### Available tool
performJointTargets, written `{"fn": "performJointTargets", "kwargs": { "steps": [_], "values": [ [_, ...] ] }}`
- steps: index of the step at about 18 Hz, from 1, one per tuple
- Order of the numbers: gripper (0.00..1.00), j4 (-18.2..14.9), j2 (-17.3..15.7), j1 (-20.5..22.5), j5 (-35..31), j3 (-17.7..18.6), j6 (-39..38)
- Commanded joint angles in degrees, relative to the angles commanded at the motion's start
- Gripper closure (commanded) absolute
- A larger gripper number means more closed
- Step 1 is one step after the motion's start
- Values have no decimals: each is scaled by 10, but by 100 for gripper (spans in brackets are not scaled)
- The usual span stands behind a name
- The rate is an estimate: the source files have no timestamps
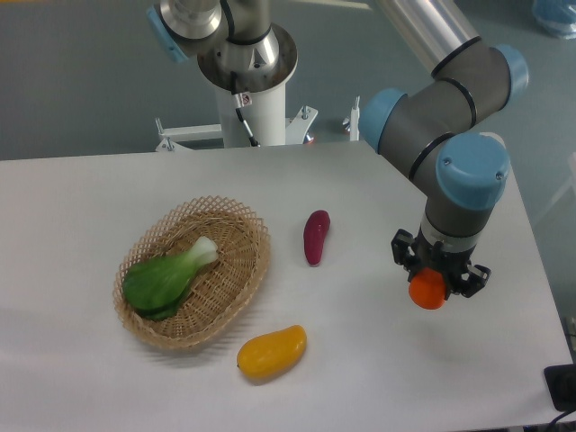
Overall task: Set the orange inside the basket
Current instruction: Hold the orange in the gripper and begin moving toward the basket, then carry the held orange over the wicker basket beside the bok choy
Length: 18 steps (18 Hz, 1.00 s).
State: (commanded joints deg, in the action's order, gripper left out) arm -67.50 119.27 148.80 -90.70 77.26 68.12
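The orange [428, 290] is a small round orange-red ball held in my gripper [432, 286] at the right side of the table, lifted well above the surface. The fingers are closed around it and mostly hidden by the wrist. The basket [241, 266] is an oval tan wicker one at the left-centre of the table, far to the left of the gripper. A green bok choy [166, 277] lies inside it.
A yellow-orange mango-like fruit [271, 351] lies just in front of the basket's right end. A purple sweet potato [316, 237] lies between basket and gripper. The robot base [247, 90] stands at the table's back edge. The table's right edge is close to the gripper.
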Motion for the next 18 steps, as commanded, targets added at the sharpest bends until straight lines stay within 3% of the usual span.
{"fn": "performJointTargets", "kwargs": {
  "steps": [9,18],
  "values": [
    [51,-1,3,-7,0,-8,-25],
    [51,6,-2,-83,-1,33,-82]
  ]
}}
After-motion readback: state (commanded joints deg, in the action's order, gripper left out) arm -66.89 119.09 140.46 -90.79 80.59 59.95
